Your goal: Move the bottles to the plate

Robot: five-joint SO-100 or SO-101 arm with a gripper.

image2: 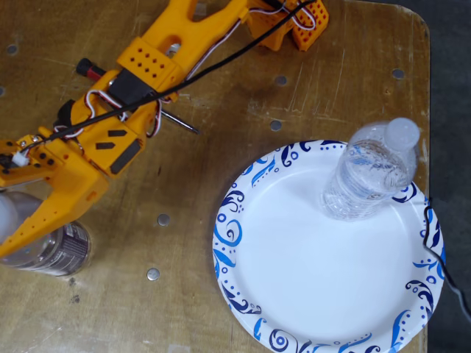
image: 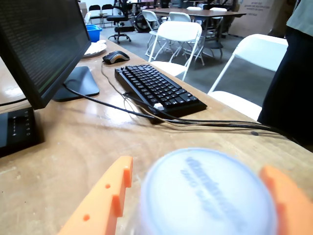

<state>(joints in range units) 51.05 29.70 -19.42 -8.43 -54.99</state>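
In the fixed view a clear bottle (image2: pixel 368 173) with a whitish cap and a pale label stands upright on the upper right part of the white plate (image2: pixel 294 257) with blue swirls. A second bottle (image2: pixel 55 250), dark-labelled, stands on the wooden table at the far left, apart from the plate. My orange gripper (image2: pixel 15 228) reaches to it from the side. In the wrist view that bottle's whitish cap (image: pixel 208 196) fills the bottom, with my gripper (image: pixel 195 166) closing on it, one orange finger (image: pixel 110 196) on each side.
Behind the bottle in the wrist view are a monitor (image: pixel 41 49), a black keyboard (image: pixel 159 88), a mouse (image: pixel 115 57) and cables (image: pixel 195 120). A person (image: pixel 291 73) stands at the right. The table edge (image2: pixel 427 110) runs close to the plate.
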